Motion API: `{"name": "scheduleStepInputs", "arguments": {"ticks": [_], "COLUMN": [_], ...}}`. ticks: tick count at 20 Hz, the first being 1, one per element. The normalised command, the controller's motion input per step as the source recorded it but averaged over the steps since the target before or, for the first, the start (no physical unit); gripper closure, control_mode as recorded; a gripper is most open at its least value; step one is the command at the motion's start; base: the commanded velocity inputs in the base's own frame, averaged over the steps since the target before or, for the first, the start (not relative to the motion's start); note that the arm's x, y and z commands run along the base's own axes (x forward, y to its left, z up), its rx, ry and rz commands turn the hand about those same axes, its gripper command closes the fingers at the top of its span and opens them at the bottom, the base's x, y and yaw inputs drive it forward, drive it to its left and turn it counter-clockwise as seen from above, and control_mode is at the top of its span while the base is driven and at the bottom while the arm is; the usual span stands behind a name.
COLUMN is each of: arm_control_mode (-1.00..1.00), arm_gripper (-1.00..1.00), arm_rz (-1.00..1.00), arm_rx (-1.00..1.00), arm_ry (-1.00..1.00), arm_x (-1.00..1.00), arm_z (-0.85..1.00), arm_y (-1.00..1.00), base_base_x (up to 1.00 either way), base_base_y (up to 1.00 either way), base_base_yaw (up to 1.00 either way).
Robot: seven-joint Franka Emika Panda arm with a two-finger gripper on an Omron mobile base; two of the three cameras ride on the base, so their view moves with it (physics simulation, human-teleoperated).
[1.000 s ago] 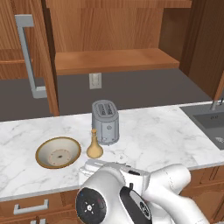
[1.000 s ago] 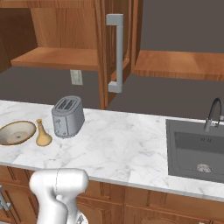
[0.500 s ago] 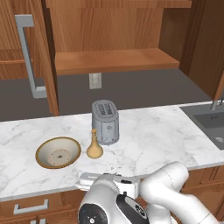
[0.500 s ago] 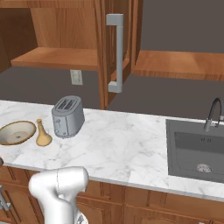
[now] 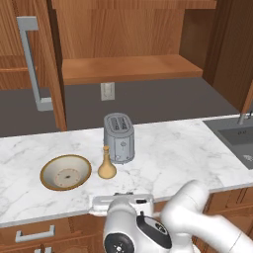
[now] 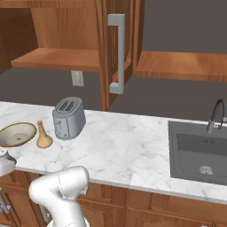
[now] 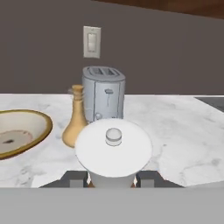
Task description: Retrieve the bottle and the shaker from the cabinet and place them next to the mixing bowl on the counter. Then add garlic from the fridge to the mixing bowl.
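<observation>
In the hand view, my gripper [image 7: 113, 179] is shut on the shaker [image 7: 113, 148], a white, round-topped pot with a small knob, which hides most of the fingers. The tan, long-necked bottle [image 7: 76, 120] stands upright on the marble counter just beyond it, beside the gold-rimmed mixing bowl [image 7: 22, 129]. In the left base view, the hand [image 5: 121, 201] hangs at the counter's front edge, in front of the bottle [image 5: 106, 164] and to the right of the bowl [image 5: 65, 172]. The right base view has the bottle [image 6: 43, 136] and bowl [image 6: 17, 134] at far left. No garlic or fridge is in view.
A grey toaster [image 5: 118, 137] stands right behind the bottle. The sink [image 6: 199, 150] with its faucet lies at the counter's right end. Above the counter, the open cabinet shelf [image 5: 128, 69] is bare, and its door with a long grey handle [image 5: 34, 64] hangs open.
Over the last second the arm has sunk lower and the hand has come out at the counter's front edge below the bottle. The bottle, bowl and toaster have stayed put.
</observation>
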Motion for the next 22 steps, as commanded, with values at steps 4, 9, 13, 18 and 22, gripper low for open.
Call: {"name": "scheduleStepInputs", "arguments": {"ticks": [4,9,13,18,22], "arm_control_mode": [-1.00,-1.00,-1.00,-1.00,-1.00], "arm_gripper": [1.00,1.00,1.00,1.00,1.00], "arm_rz": [0.14,0.15,0.20,0.20,0.20], "arm_rx": [0.06,0.03,0.03,0.03,0.05], "arm_ry": [0.00,0.00,0.07,0.10,0.11], "arm_x": [0.13,0.31,0.45,0.43,0.35], "arm_z": [-0.54,-0.43,-0.30,-0.30,-0.38], "arm_y": [0.00,0.00,0.01,0.24,0.40], "base_base_x": [0.00,0.00,0.00,0.00,0.00], "base_base_y": [0.00,0.00,0.00,0.00,0.00], "base_base_yaw": [0.00,0.00,0.00,0.00,0.00]}}
